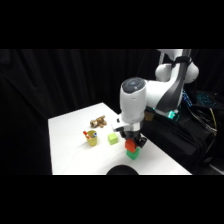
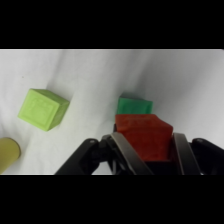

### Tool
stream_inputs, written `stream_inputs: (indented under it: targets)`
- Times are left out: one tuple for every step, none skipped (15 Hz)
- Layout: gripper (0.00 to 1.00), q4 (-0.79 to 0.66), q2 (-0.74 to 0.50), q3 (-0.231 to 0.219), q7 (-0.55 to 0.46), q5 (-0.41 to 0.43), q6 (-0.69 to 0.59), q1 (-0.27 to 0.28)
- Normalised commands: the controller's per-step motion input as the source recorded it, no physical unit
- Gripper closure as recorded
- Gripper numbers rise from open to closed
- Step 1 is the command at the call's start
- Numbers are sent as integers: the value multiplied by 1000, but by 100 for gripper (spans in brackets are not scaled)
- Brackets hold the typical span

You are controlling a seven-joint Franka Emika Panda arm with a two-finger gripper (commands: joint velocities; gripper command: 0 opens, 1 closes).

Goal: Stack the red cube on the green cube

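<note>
Your gripper with jaws pinching the red cube between both fingers, red cube right over the green cube, lime cube well to one side

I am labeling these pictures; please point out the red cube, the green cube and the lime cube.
red cube [image 2: 145, 137]: wrist view, front face.
green cube [image 2: 134, 106]: wrist view, visible face behind the red cube.
lime cube [image 2: 41, 109]: wrist view, top face.

The red cube is held above the green cube; the lime cube lies left of the green cube on the worktop.
</note>
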Motion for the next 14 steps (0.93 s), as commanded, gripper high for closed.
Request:
stream_inputs:
  targets:
    - [73, -173, -146, 42, 8, 126, 172, 1]
    - [73, -166, -138, 40, 4, 122, 171, 0]
    - [73, -161, -132, 37, -9, 119, 167, -5]
    - [73, -150, -120, 37, -27, 128, 163, -15]
    - [73, -144, -115, 35, -28, 125, 159, -17]
    - [73, -139, -109, 37, -39, 128, 153, -21]
    - [73, -138, -107, 37, -40, 126, 154, -22]
    - [73, -138, -105, 37, -45, 125, 159, -26]
    - [73, -139, -102, 36, -52, 126, 164, -30]
    - [73, -141, -96, 33, -58, 126, 179, -36]
    - [73, -139, -88, 28, -60, 116, 194, -38]
    - [73, -132, -78, 25, -61, 111, 195, -39]
    - [73, -123, -59, 18, -68, 107, 195, -45]
    - [73, -115, -48, 17, -86, 113, 191, -54]
